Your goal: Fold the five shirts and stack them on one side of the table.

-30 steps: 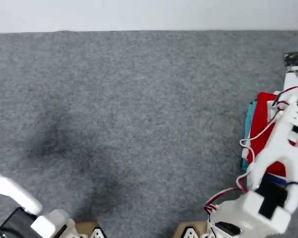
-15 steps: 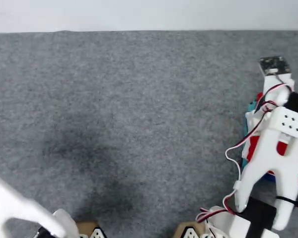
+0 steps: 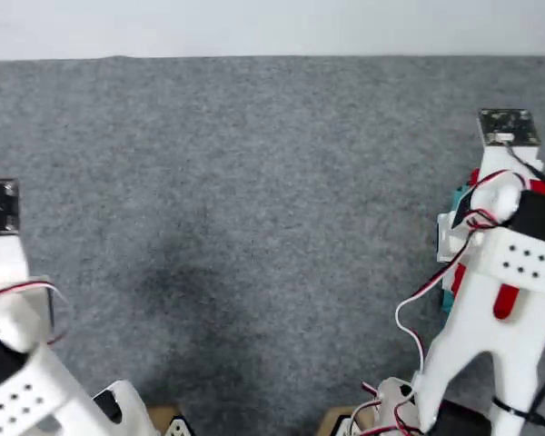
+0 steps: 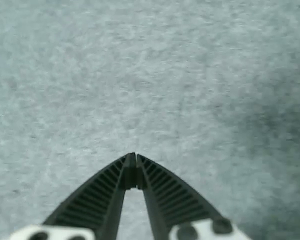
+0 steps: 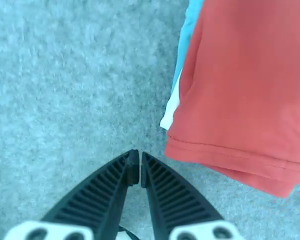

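Observation:
A stack of folded shirts [image 5: 240,85] lies at the table's right edge, a red one on top, with white and teal edges [image 5: 182,65] showing underneath. In the high view the stack [image 3: 460,272] is mostly hidden behind the right arm [image 3: 504,272]. My right gripper [image 5: 136,167] is shut and empty, hovering over the grey felt just beside the stack's near corner. At the left edge of the table stands the left arm [image 3: 14,345]. Its gripper [image 4: 135,170] is shut on nothing, above bare felt.
Grey felt [image 3: 254,200] covers the table, with a white wall along the far edge. The arms' bases [image 3: 345,422] sit at the near edge. The middle and far stretch of felt carry no objects.
The right arm has lifted off the stack and moved left and nearer in the high view. The left arm has swung up from the near-left corner, its wrist now standing at the left edge.

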`<action>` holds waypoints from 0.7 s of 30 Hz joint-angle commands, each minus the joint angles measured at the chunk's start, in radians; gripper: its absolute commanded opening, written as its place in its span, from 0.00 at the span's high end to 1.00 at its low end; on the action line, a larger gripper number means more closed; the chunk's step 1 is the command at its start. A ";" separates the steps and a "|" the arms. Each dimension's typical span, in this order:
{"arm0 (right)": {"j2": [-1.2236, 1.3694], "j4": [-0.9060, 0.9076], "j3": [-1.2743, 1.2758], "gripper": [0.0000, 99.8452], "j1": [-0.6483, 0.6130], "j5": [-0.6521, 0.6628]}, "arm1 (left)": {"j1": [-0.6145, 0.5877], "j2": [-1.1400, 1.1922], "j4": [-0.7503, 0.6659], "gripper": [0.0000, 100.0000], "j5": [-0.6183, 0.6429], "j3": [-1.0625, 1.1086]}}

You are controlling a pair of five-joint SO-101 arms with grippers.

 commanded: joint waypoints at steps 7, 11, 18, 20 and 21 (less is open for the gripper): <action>-0.042 0.004 0.124 0.99 -0.012 -0.293 | 0.060 -0.184 -0.135 0.99 0.215 0.199; -0.044 0.019 0.126 0.99 -0.064 -0.407 | 0.060 -0.245 -0.135 0.99 0.215 0.280; -0.108 0.024 0.126 0.99 -0.206 -0.473 | 0.060 -0.361 -0.226 0.99 0.216 0.460; -0.151 0.018 0.132 0.99 -0.251 -0.491 | 0.060 -0.407 -0.250 0.99 0.216 0.506; -0.173 0.002 0.146 0.99 -0.268 -0.499 | 0.060 -0.433 -0.262 0.99 0.216 0.526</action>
